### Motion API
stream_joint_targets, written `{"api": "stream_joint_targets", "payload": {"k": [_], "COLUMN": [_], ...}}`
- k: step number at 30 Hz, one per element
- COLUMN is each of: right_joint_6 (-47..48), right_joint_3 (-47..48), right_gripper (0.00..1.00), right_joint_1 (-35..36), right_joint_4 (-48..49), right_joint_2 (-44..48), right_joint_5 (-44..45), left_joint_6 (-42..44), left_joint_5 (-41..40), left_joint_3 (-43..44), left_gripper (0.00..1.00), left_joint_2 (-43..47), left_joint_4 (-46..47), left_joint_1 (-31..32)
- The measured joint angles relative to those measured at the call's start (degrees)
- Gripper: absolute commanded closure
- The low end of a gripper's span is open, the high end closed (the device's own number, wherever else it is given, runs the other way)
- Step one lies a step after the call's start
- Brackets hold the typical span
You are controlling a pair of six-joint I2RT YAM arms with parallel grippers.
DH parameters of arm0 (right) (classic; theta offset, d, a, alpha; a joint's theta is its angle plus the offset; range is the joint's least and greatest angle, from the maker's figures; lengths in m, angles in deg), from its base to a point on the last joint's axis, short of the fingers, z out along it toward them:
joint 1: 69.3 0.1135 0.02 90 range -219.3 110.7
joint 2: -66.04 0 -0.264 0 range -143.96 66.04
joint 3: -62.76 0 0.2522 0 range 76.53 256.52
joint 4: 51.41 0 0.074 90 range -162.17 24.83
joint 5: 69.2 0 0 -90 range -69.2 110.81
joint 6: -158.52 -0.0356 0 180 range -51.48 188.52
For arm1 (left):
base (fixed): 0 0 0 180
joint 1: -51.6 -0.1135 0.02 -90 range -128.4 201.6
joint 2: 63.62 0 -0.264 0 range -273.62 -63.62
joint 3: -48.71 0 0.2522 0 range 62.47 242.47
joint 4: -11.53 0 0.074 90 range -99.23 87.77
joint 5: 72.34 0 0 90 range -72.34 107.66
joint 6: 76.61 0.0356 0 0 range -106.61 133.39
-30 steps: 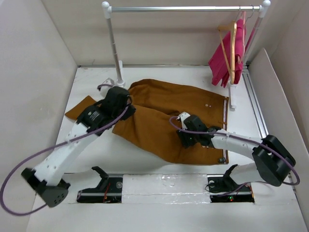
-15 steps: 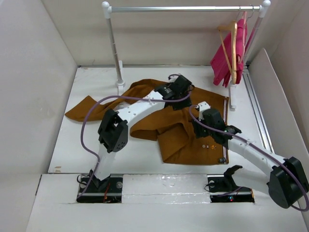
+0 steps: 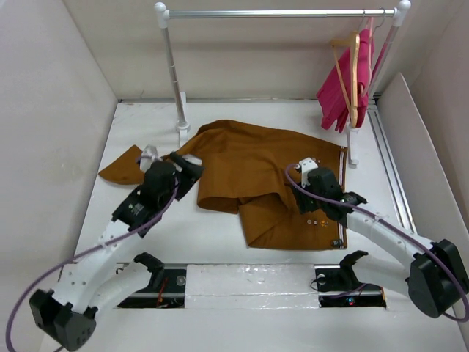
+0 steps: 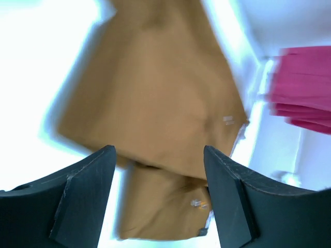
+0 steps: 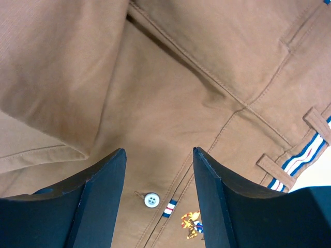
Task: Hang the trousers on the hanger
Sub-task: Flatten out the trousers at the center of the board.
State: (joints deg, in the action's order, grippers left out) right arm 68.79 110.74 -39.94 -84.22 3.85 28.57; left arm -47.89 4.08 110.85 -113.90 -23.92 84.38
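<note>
Trousers: the rust-brown trousers (image 3: 249, 158) lie crumpled on the white worktop (image 3: 212, 238), about in its middle and between the two arms. The cloth is folded over itself, and a doubled flap reaches toward the near edge.
Leg end: one tip of the cloth sticks out at the far left, past the left arm.
Waistband: the striped waistband (image 5: 302, 156) runs along the right edge of the trousers, near the right foot of the clothes rail (image 3: 278, 12).
Hanger: the tan wooden hanger (image 3: 355, 73) hangs by its hook at the right end of the rail, against the pink garment (image 3: 338, 92) and well apart from the trousers.
Left end effector: the left end effector (image 4: 158, 155) has its fingers spread wide with nothing between them. It sits at the left edge of the folded cloth. Its wrist view is blurred and looks across the trousers to the pink garment.
Right end effector: the right end effector (image 5: 159, 152) also has its fingers spread and holds nothing. It is over the front of the trousers close to the waistband. Whether the tips touch the cloth cannot be told.
Close detail: a pale button (image 5: 151, 199) lies below the gap between the right fingers, with a small embroidered emblem (image 5: 191, 223) just beside it. Two belt loops (image 5: 316, 119) sit next to the stripes.
</note>
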Motion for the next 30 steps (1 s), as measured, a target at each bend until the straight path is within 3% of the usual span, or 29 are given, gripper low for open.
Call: {"api": "stream_joint_targets", "payload": {"k": [3, 6, 14, 17, 19, 20, 21, 25, 30], "right_joint_6": [1.2, 2.1, 2.4, 1.9, 1.4, 1.2, 1.1, 0.3, -1.6], "right_joint_3": [0.0, 0.0, -0.2, -0.9, -1.3, -1.4, -1.4, -1.4, -1.6], "right_gripper": [0.40, 0.40, 0.40, 0.40, 0.40, 0.40, 0.40, 0.40, 0.40], "right_joint_1": [0.6, 1.2, 4.5, 6.0, 6.8, 7.0, 7.1, 7.2, 7.0], "right_joint_4": [0.0, 0.0, 0.0, -0.3, -0.5, -0.8, -1.1, -1.3, -1.6], "right_joint_2": [-0.3, -0.3, 0.8, 2.2, 3.1, 3.5, 3.8, 4.5, 1.2], "right_joint_5": [-0.7, -1.6, -3.7, -3.8, -3.8, -3.8, -3.8, -3.3, -2.0], "left_joint_6": [-4.1, -6.3, -9.2, -9.7, -9.6, -9.4, -9.3, -7.1, -2.6], "left_joint_5": [5.0, 9.3, 10.9, 10.5, 10.3, 10.0, 9.5, 6.3, -2.0], "left_joint_3": [-13.9, -21.6, -22.1, -22.1, -22.0, -21.9, -21.4, -18.4, -3.7], "left_gripper": [0.34, 0.24, 0.29, 0.37, 0.53, 0.63, 0.97, 1.00, 1.00], "left_joint_2": [4.4, 2.2, -7.3, -12.3, -16.5, -18.6, -20.5, -22.9, -16.1], "left_joint_4": [3.7, 6.2, 16.0, 20.7, 22.8, 23.0, 22.7, 17.4, 5.2], "left_joint_1": [-4.7, -5.6, -6.0, -7.6, -8.5, -8.8, -8.9, -8.9, -7.2]}}
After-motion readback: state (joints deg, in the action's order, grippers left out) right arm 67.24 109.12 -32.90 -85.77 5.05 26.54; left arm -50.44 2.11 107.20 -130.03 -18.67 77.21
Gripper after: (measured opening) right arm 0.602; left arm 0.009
